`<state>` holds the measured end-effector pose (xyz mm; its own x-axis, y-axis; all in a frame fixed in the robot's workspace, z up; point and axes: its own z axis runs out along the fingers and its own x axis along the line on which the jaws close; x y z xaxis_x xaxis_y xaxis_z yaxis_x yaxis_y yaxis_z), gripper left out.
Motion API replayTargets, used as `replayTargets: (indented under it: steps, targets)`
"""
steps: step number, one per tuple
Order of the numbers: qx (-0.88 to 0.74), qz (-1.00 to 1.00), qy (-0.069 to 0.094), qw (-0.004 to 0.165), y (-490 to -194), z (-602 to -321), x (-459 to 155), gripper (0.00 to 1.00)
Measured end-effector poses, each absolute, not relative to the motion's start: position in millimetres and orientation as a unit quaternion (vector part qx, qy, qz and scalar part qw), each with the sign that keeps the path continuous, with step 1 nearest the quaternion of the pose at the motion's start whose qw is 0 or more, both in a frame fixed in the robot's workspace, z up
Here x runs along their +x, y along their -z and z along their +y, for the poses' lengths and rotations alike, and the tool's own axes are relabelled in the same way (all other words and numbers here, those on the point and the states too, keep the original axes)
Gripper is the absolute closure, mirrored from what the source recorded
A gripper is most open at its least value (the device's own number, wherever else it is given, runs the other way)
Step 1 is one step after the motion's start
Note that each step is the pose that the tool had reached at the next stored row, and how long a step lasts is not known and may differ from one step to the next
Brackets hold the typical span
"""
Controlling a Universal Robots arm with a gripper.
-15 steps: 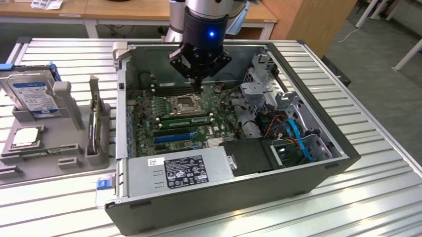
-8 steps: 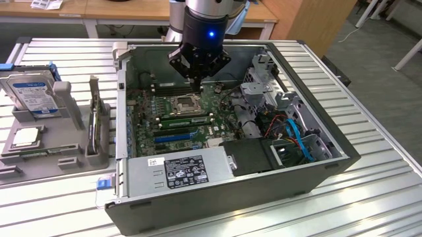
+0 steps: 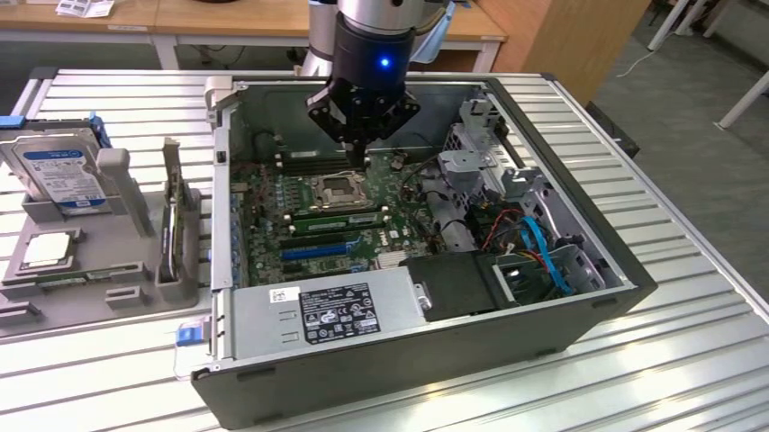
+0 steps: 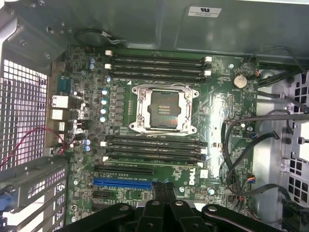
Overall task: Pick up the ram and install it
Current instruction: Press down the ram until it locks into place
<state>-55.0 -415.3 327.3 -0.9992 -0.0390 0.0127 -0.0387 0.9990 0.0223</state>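
The ram [image 3: 75, 277], a thin green stick, lies flat in the grey holder tray [image 3: 36, 310] at the exterior view's left, outside the computer case [image 3: 397, 360]. My gripper [image 3: 359, 155] hangs inside the open case over the motherboard [image 3: 270, 202], just beyond the CPU socket [image 3: 338, 187] and near the far row of memory slots [image 3: 315, 159]. In the wrist view the black fingertips [image 4: 164, 189] are pressed together with nothing between them. That view also has the socket [image 4: 165, 109] with black memory slots [image 4: 157, 65] on one side of it and more memory slots [image 4: 152, 150] on the other.
The tray also carries a hard drive [image 3: 58, 171], a silver CPU chip [image 3: 42, 250] and a dark card [image 3: 180, 220] standing on edge. Inside the case are a power supply [image 3: 330, 310], a drive cage [image 3: 474, 171] and blue cables [image 3: 547, 256]. The case walls stand around the motherboard.
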Motion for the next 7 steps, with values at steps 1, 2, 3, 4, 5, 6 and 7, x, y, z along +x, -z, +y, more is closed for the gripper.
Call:
replayTargets:
  steps: [1, 2, 3, 4, 5, 6, 7]
  targets:
    - [0.019, -1.0, 0.011, 0.007, -327.3, -415.2, -54.9, 0.9]
    - [0.019, -1.0, 0.011, 0.007, -327.2, -415.2, -55.0, 0.9]
    - [0.019, -1.0, 0.011, 0.007, -327.3, -415.2, -55.0, 0.9]
    - [0.019, -1.0, 0.011, 0.007, -327.3, -415.2, -55.0, 0.9]
    - [0.019, -1.0, 0.011, 0.007, -327.2, -415.1, -55.0, 0.9]
    - [0.019, -1.0, 0.011, 0.007, -327.2, -415.1, -55.0, 0.9]
    - [0.019, -1.0, 0.011, 0.007, -327.2, -415.1, -55.0, 0.9]
